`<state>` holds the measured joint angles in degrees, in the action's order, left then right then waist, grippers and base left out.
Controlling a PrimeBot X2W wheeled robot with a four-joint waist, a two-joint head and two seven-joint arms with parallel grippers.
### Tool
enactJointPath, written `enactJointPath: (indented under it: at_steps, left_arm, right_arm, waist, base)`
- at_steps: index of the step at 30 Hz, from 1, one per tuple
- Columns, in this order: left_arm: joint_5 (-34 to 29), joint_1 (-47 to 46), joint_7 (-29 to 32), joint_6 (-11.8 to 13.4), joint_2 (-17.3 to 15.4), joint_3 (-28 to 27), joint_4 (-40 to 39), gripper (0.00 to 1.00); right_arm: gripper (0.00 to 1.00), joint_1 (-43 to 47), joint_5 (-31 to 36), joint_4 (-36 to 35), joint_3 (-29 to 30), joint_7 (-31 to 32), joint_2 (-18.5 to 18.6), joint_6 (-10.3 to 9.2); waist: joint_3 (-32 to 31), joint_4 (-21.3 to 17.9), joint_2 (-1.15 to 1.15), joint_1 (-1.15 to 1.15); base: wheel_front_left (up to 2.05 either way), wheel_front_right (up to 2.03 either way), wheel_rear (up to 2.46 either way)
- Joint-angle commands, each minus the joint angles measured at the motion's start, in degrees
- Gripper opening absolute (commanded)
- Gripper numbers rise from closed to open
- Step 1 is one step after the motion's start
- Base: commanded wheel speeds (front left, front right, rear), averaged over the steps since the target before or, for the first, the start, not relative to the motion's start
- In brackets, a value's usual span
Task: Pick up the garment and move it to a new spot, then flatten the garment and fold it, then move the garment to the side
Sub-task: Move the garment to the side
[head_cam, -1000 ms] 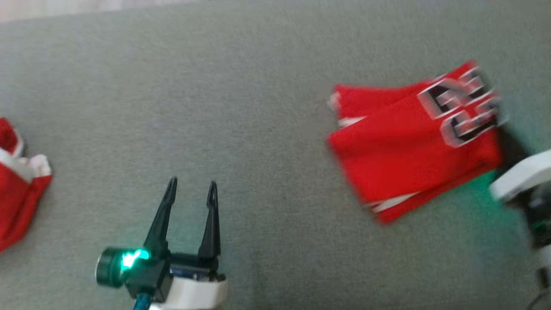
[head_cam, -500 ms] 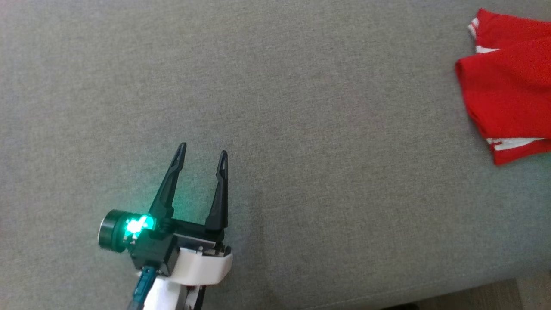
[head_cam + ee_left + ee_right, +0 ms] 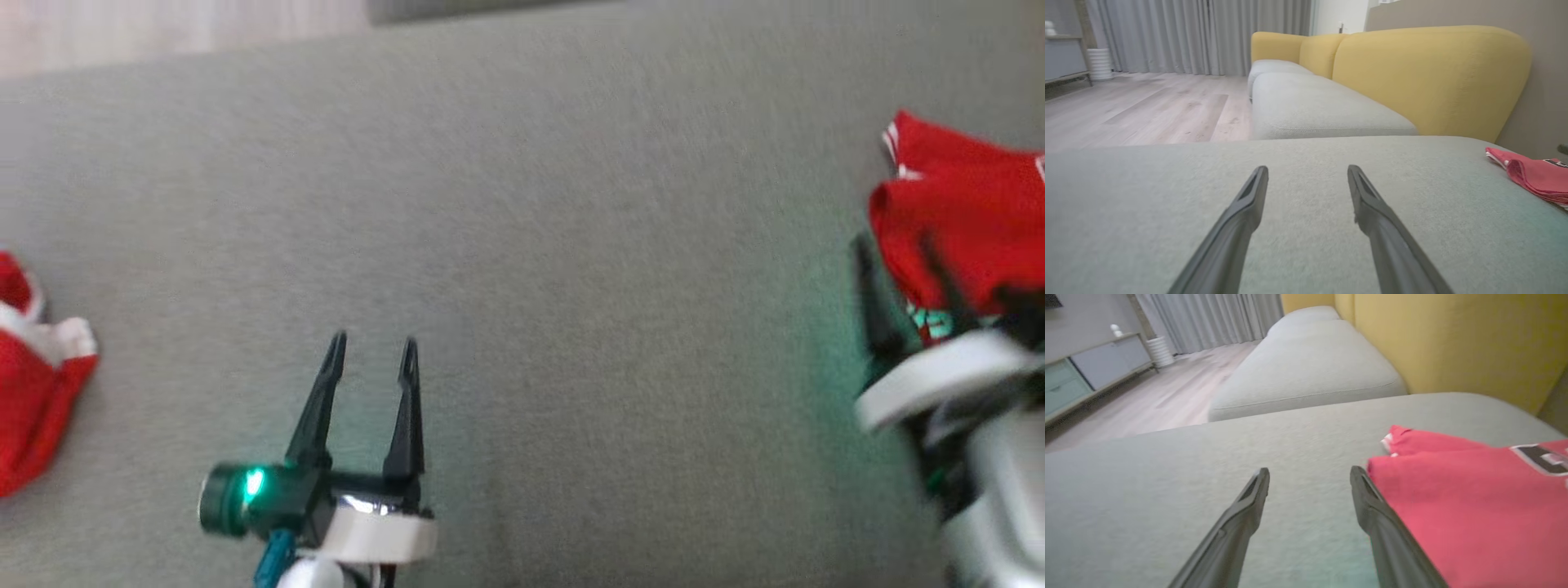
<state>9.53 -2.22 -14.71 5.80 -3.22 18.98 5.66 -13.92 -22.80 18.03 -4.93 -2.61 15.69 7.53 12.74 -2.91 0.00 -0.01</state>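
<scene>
The garment [image 3: 963, 212] is a red jersey with white trim, folded, lying on the grey cushion [image 3: 571, 245] at the far right of the head view. My right gripper [image 3: 906, 302] stands open at its near left corner, blurred. In the right wrist view my right gripper [image 3: 1308, 473] has nothing between its fingers, and the right-hand finger lies along the edge of the garment [image 3: 1453, 506]. Low over bare cushion at the lower left, my left gripper [image 3: 371, 343] is open and empty. The left wrist view has the left gripper [image 3: 1306, 169] with the garment [image 3: 1535, 175] far off to its right.
Another red and white cloth [image 3: 33, 367] lies bunched at the cushion's left edge. A yellow sofa back [image 3: 1412, 73] and a second grey seat [image 3: 1310, 110] lie beyond the cushion. Wooden floor [image 3: 1147, 110] runs past its far edge, with a low cabinet [image 3: 1086, 367] further off.
The head camera has swung between frames. My right gripper has come into view open beside the garment, which lies loose on the cushion. The left gripper stays open as before.
</scene>
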Motion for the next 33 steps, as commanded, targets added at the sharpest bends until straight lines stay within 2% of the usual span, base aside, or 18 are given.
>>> enactJointPath:
  at_steps: [1,6,11,13,14,18,21,33]
  left_arm:
    - [1.2,0.5,-0.3,0.9,0.3,-1.4,-0.8,1.00]
    - [2.7,4.0,-0.3,2.6,0.3,-1.4,0.1,1.00]
    - [1.0,6.6,-0.3,3.1,0.2,-2.2,-2.8,1.00]
    - [0.2,8.2,-0.3,2.7,0.2,-2.7,-4.6,1.00]
    - [-0.7,10.3,-0.3,2.5,0.1,-3.5,-6.5,1.00]
    - [-1.9,13.6,-0.3,2.7,0.0,-5.0,-8.4,1.00]
    - [-3.0,15.9,-0.3,2.6,0.0,-6.3,-9.1,1.00]
    - [-5.0,17.2,-0.3,1.2,0.1,-7.4,-8.4,1.00]
  right_arm:
    - [1.00,1.7,-0.1,-1.8,-3.4,-2.9,-1.1,-0.04]
    - [1.00,8.4,1.6,-0.5,-7.8,-10.3,-6.1,-0.04]
    - [1.00,13.3,0.1,-2.6,-7.8,-12.2,-8.8,-0.04]
    - [1.00,15.6,0.8,-6.4,-6.1,-12.3,-9.2,-0.04]
    - [1.00,18.6,3.3,-10.0,-4.3,-12.4,-9.4,-0.04]
    - [1.00,22.8,6.8,-13.0,-1.5,-12.4,-10.3,-0.04]
    - [1.00,25.5,9.1,-13.4,-1.1,-12.4,-10.7,-0.04]
    - [1.00,26.9,9.6,-13.5,-0.5,-12.4,-11.9,-0.04]
  waist:
    - [-6.2,4.1,0.00,0.01]
    - [-12.9,6.2,0.00,0.01]
    - [-16.0,7.0,0.00,0.01]
    - [-17.2,7.1,0.00,0.01]
    - [-18.3,7.0,0.00,0.01]
    - [-19.3,6.6,0.00,0.01]
    - [-19.7,6.4,0.00,0.01]
    - [-20.0,6.0,0.00,0.01]
  base:
    - [0.00,0.00,0.00]
    - [0.00,0.00,0.00]
    - [0.00,0.00,0.00]
    - [0.00,0.00,0.00]
    - [0.00,0.00,0.00]
    - [0.00,0.00,0.00]
    - [0.00,0.00,0.00]
    - [0.00,0.00,0.00]
